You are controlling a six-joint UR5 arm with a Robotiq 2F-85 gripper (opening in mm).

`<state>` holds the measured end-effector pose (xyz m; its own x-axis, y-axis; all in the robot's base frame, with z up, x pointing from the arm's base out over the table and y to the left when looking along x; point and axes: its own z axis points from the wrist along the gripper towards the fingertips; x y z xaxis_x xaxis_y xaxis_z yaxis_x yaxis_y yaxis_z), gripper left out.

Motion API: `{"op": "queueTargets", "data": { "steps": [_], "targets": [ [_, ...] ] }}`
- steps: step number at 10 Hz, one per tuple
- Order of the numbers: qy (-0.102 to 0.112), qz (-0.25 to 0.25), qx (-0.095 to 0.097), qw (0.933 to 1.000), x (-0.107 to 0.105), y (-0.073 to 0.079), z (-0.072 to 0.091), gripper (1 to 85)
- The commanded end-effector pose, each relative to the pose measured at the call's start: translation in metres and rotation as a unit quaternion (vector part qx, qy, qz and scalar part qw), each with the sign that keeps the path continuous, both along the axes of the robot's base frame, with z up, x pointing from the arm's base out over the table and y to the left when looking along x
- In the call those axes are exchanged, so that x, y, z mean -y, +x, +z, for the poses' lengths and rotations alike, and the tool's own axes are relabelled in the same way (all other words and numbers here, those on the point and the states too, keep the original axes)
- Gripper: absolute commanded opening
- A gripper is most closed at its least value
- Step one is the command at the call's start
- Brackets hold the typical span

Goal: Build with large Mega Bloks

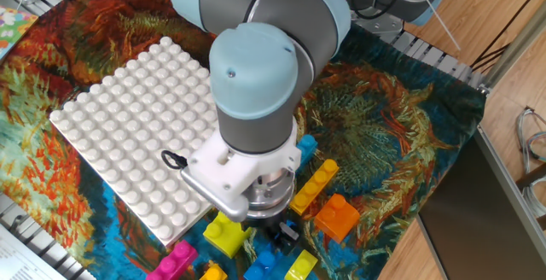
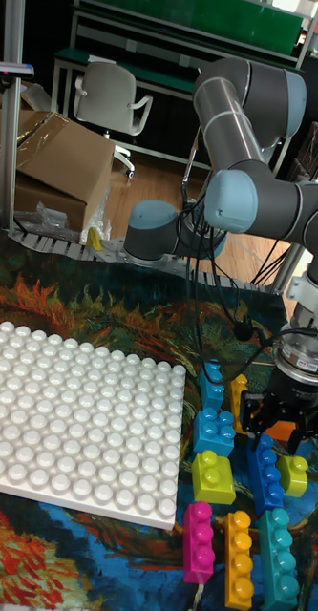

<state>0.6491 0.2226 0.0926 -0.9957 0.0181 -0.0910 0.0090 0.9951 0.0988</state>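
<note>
My gripper hangs low over the loose Mega Bloks, its dark fingers spread apart with nothing held. It is just above the far end of a dark blue brick. An orange brick lies just to the gripper's right. In the fixed view the gripper is mostly hidden under the wrist. Around it lie a light blue brick, a long yellow brick, a lime brick and a pink brick.
The white studded baseplate lies left of the bricks on the patterned cloth. An orange-yellow brick and a teal brick lie near the front edge. The robot's base stands behind the cloth.
</note>
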Motion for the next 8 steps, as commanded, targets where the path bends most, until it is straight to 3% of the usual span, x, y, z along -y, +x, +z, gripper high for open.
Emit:
{"op": "queueTargets", "data": {
  "steps": [1, 4, 6, 8],
  "targets": [
    [-0.012, 0.01, -0.026, 0.9995, 0.006, -0.015, -0.002, 57.7],
    [-0.003, -0.011, -0.027, 0.9996, 0.0, -0.014, -0.002, 59.3],
    [-0.001, -0.033, -0.022, 0.9992, -0.019, -0.008, -0.013, 59.3],
    [-0.002, -0.037, -0.016, 0.9992, -0.024, -0.01, -0.024, 59.0]
  ]
}}
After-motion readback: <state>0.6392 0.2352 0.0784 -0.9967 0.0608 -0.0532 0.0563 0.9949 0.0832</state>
